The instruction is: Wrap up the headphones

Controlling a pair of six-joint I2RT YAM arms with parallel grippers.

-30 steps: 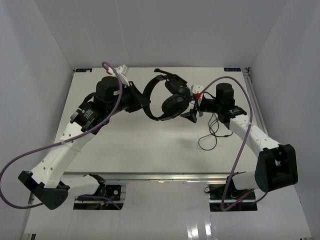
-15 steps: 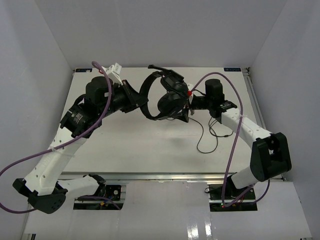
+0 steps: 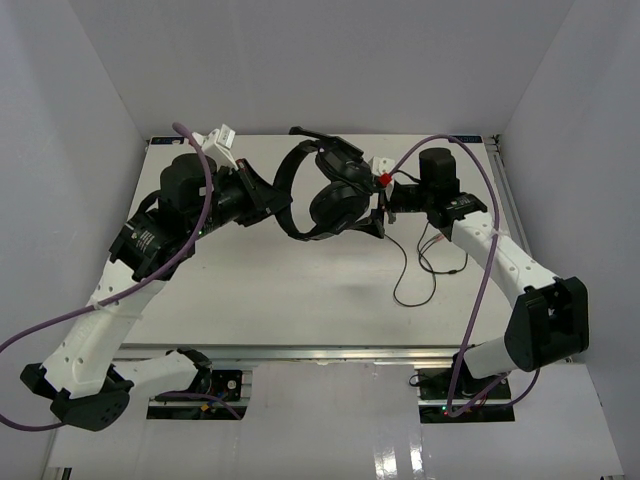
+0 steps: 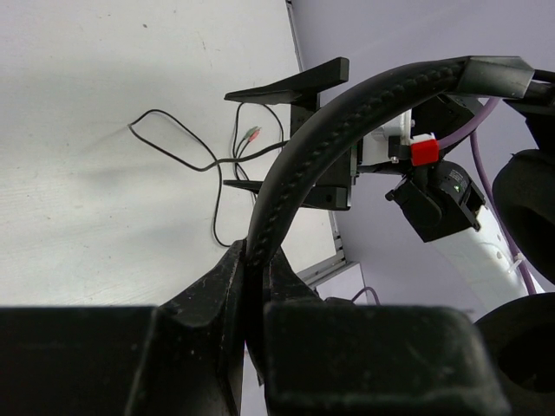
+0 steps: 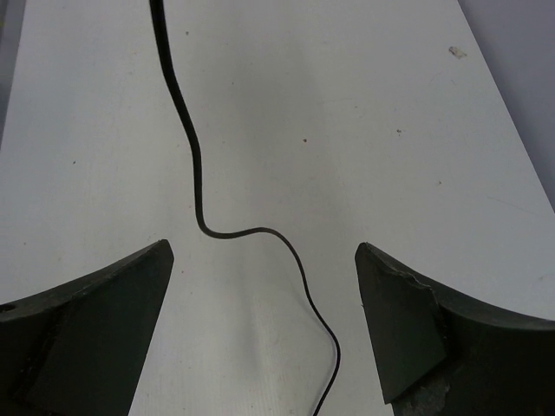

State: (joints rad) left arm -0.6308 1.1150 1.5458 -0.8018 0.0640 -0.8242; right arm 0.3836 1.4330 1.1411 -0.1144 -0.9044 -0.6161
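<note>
The headphones [image 3: 332, 195] hang above the table's back middle, headband on the left and both padded cups on the right. My left gripper [image 3: 276, 203] is shut on the headband [image 4: 347, 108]; in the left wrist view the jaws [image 4: 254, 258] pinch its lower end. My right gripper [image 3: 376, 208] stands open just right of the cups, touching nothing. The thin black cord [image 3: 415, 268] trails down onto the table in loose loops. In the right wrist view the cord [image 5: 201, 221] hangs in the air between the wide-apart fingers [image 5: 100, 308], and my right gripper [image 5: 263, 260] is open. The cord's plugs [image 4: 252, 133] rest on the table.
Purple arm cables [image 3: 195, 235] loop over both arms. White walls close in the table [image 3: 290, 300] on the left, back and right, with a metal rail [image 3: 497, 175] along the right edge. The arm bases stand at the near edge.
My left arm has carried the headphones a little left and up. My right gripper followed them leftward, staying open; the cord on the table shifted slightly.
</note>
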